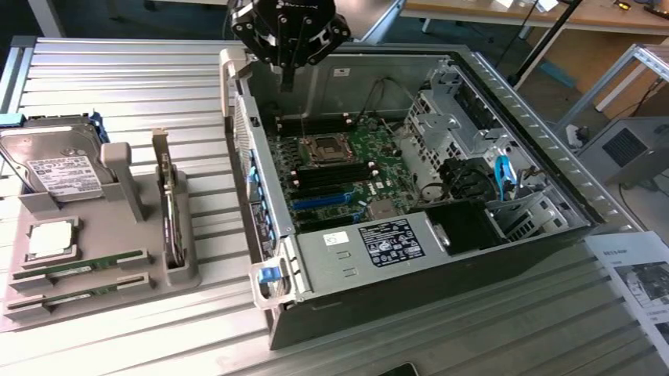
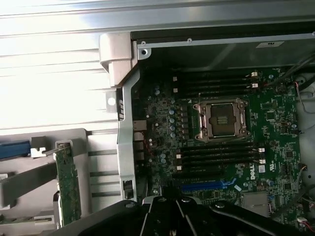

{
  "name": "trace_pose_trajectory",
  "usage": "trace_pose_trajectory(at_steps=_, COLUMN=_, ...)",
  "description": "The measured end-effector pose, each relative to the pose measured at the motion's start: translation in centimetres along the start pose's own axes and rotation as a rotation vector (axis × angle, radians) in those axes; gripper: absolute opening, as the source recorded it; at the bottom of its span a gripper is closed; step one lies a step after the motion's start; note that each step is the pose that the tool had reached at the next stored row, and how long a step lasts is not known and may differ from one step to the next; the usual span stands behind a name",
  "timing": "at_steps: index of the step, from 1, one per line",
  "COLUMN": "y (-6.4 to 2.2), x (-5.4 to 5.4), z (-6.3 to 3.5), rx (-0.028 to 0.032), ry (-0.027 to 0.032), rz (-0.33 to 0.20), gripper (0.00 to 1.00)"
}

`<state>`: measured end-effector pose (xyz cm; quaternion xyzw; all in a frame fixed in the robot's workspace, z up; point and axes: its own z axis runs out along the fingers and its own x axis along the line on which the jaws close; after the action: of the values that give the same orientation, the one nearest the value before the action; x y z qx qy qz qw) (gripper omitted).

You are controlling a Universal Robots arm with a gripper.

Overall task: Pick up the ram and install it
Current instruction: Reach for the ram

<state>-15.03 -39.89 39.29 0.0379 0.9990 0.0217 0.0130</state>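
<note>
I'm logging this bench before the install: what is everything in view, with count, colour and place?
table: one, silver slats, under everything
case: one, black, open, centre
motherboard: one, green, inside case
power supply: one, silver, case's near end
tray: one, grey, at the exterior view's left of case
ram: two sticks, green, tray's near slots
processor: one, silver, in tray
hard drive: one, silver, tray's far end
expansion card: one, green, upright in tray
paper: one, white, exterior view's right
gripper: one, black, shut, holding nothing, above motherboard's left part
</note>
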Motion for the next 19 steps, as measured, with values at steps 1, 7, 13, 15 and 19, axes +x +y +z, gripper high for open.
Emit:
trace_pose_trajectory(at_steps=1, y=-0.01, x=0.2, z=0.0, rx=-0.0001, ry=0.0, rz=0.0, gripper=0.11)
trace_pose_trajectory(at_steps=7, y=-0.09, x=1.1, z=-0.01, rx=-0.0001, ry=-0.0001, rz=0.0, gripper=0.11)
trace_pose_trajectory(at_steps=13, y=-0.18, x=2.4, z=-0.04, rx=0.0, ry=-0.0001, rz=0.0, gripper=0.11)
trace_pose_trajectory(at_steps=15, y=-0.22, x=2.8, z=-0.06, rx=0.0, ry=0.0, rz=0.0, gripper=0.11)
trace_pose_trajectory(at_steps=19, y=-0.29, x=3.8, z=-0.08, rx=-0.0001, ry=-0.0001, rz=0.0, gripper=0.11)
